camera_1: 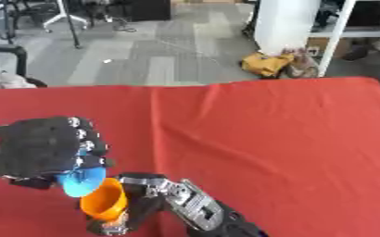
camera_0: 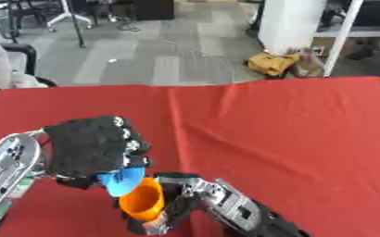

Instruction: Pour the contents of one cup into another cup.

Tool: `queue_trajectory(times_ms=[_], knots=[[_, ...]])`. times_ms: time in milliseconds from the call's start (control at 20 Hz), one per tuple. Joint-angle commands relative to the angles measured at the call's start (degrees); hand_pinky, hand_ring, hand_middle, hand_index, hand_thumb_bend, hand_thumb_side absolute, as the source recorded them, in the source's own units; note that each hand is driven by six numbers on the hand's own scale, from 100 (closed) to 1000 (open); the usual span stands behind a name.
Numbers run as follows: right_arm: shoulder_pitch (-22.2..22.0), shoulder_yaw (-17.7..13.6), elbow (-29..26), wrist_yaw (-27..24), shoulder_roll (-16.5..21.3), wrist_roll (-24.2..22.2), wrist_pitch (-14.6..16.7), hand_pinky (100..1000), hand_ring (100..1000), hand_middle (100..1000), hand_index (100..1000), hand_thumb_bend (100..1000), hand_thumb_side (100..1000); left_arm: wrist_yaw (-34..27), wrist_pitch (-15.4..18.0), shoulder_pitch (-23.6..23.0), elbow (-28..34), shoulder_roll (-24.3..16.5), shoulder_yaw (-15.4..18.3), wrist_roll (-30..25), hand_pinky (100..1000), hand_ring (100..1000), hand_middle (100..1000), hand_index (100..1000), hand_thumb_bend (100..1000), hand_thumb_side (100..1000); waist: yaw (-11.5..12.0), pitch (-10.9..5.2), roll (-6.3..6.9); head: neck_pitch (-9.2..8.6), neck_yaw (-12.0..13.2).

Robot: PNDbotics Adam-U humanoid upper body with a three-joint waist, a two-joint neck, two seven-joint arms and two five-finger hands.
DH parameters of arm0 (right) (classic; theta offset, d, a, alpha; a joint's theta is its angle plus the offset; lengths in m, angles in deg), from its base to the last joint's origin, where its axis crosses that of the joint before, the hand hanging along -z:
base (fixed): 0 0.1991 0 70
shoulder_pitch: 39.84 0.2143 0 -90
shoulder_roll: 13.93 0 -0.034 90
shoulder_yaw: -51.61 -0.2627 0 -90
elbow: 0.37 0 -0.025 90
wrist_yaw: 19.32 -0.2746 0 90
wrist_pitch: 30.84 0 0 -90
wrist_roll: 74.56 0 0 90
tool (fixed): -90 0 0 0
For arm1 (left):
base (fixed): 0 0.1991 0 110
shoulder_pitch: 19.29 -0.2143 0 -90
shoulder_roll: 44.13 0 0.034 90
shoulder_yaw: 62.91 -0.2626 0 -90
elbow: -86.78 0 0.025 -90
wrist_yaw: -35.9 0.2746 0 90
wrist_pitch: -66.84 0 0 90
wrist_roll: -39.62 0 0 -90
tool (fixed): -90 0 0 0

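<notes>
The pouring looks under way: the left hand (camera_0: pixel 92 150) is curled around the tipped blue cup (camera_0: pixel 122 181) just above the orange cup (camera_0: pixel 142 200), which the right hand (camera_0: pixel 170 203) seems to hold; next, tip more.

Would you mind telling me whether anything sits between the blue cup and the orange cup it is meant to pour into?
Nothing visible does. The blue cup, held tilted in the left robot hand, meets the rim of the orange cup, which the right robot hand holds.
</notes>
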Motion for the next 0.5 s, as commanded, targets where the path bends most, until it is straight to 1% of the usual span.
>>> queue_trajectory(times_ms=[50,500], knots=[[0.7,-0.4,-0.4,-0.4,0.5,-0.2,0.0,677,518,557,751,228,100,1.4,0.0,1.3,1.2,-0.7,0.5,0.0,404,357,390,733,588,100,-0.1,-1.03,0.33,0.24,-0.2],[0.7,-0.4,-0.4,-0.4,0.5,-0.2,0.0,677,518,557,751,228,100,3.2,0.2,1.3,1.4,-0.6,0.5,0.5,404,354,390,734,589,100,-0.1,-1.03,0.38,0.24,-0.2]])
